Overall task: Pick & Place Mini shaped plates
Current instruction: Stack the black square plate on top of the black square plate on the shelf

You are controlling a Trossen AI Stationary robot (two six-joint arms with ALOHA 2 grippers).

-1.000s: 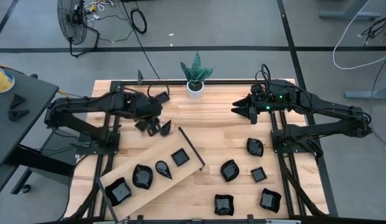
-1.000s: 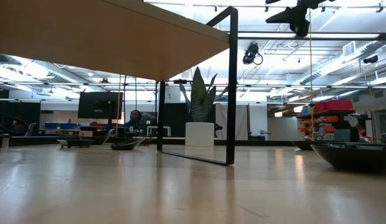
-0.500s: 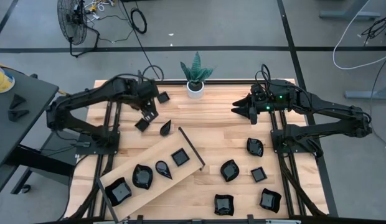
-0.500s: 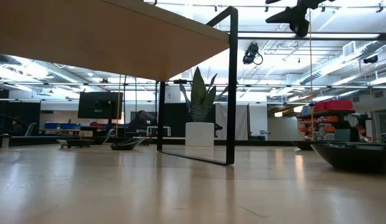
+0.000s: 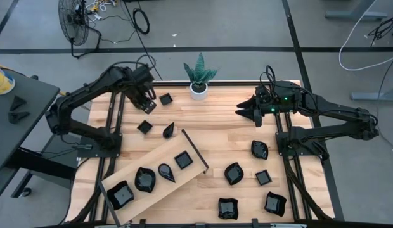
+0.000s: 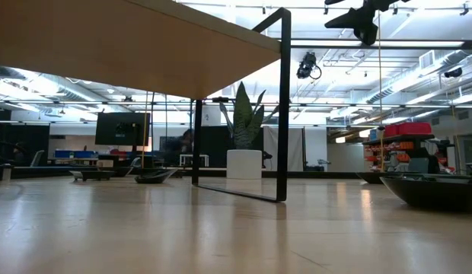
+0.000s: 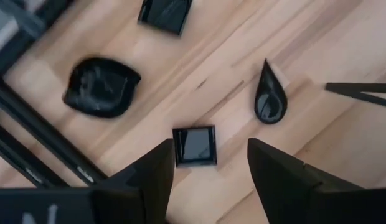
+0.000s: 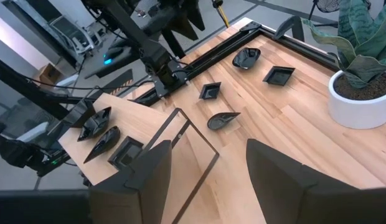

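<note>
Left gripper (image 5: pixel 146 105) hangs above the table's far-left area, left of the plant pot (image 5: pixel 198 90), fingers apart, nothing between them. Right gripper (image 5: pixel 245 111) waits right of the pot, raised, fingers also spread, empty.

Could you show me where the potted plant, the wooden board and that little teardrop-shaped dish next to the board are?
Potted plant (image 5: pixel 198 90), high view, on its white pot.
Wooden board (image 5: pixel 152 193), high view, on a bare patch of wood.
Teardrop dish (image 7: pixel 269 104), left wrist view, on its round bowl.

Four plates (image 5: pixel 160 173) on board (image 5: pixel 142 196), others on table (image 5: pixel 228 136) right of it
</note>
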